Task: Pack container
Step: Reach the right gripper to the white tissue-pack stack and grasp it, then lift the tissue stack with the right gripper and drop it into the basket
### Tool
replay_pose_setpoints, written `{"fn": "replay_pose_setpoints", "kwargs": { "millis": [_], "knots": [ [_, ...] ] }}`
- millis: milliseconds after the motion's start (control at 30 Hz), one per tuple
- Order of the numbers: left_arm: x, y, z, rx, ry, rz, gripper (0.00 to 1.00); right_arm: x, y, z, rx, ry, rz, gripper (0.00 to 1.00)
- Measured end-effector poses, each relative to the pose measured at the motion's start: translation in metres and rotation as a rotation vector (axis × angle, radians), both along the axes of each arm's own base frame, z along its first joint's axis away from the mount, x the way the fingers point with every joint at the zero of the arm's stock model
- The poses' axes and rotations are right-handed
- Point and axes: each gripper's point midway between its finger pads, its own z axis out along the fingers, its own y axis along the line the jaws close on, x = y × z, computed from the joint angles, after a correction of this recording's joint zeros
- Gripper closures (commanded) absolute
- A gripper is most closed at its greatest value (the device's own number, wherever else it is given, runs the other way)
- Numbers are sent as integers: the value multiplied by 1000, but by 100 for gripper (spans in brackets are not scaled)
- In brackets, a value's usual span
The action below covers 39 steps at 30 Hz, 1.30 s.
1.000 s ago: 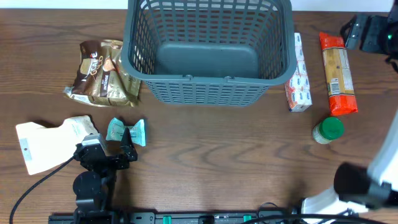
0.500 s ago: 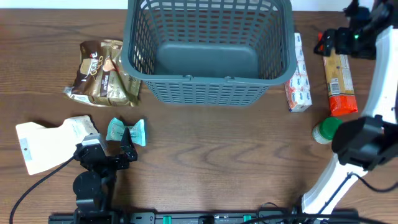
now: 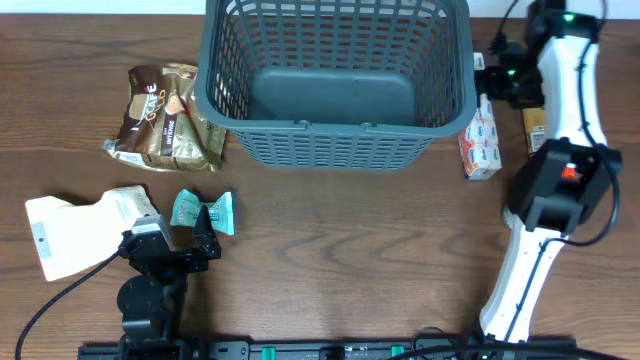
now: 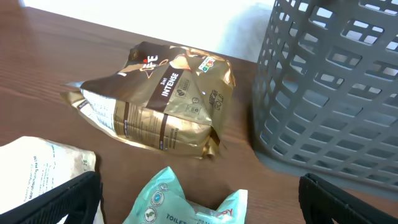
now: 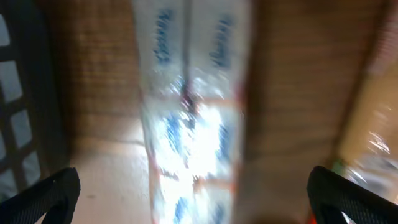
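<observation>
The right arm has moved a lot. A moment ago it was farther right, with its gripper by the orange packet. It still reaches far up the right side. The right gripper (image 5: 193, 200) hangs over the long white and blue packet (image 3: 481, 140) that lies just beside the basket's right wall. Its fingers are open as wide as they go and hold nothing. In the wrist view the packet sits between them, but the picture is blurry, so I cannot tell if they touch it. I think this means the arm is getting ready to pick up that packet first. The arm now hides most of the orange packet (image 3: 533, 130) on the far right. The left gripper (image 3: 196, 245) has not moved. It waits just by the little teal packet (image 3: 203, 212), with its fingers wide open and empty too. The container (image 3: 330, 148) is the big grey basket at the far middle of the table. Its floor is bare, with nothing in it yet. So the packing has not started. The brown and gold bag (image 3: 165, 118) lies to the left of the basket. The white pouch (image 3: 80, 232) lies nearer, beside the left arm.
</observation>
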Motion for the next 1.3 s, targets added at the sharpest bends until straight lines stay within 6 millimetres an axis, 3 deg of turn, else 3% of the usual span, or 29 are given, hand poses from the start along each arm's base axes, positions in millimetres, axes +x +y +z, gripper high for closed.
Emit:
{"fn": "replay_pose_setpoints", "kwargs": {
  "millis": [267, 500, 600, 667, 733, 767, 833, 1300],
  "knots": [
    [0, 0, 0, 0, 0, 0, 2, 0, 14, -48, 24, 91, -34, 1],
    [0, 0, 0, 0, 0, 0, 1, -4, 9, -67, -3, 135, -38, 1],
    [0, 0, 0, 0, 0, 0, 1, -4, 7, -69, -13, 140, -38, 16],
    [0, 0, 0, 0, 0, 0, 1, -4, 6, -69, -20, 140, -40, 37],
    [0, 0, 0, 0, 0, 0, 1, -4, 4, -70, -27, 137, -42, 51],
    [0, 0, 0, 0, 0, 0, 1, -3, 4, -70, -30, 136, -41, 62],
    [0, 0, 0, 0, 0, 0, 1, -3, 3, -70, -35, 135, -37, 98],
    [0, 0, 0, 0, 0, 0, 2, -4, 0, -63, -53, 130, -39, 99]
  ]
}}
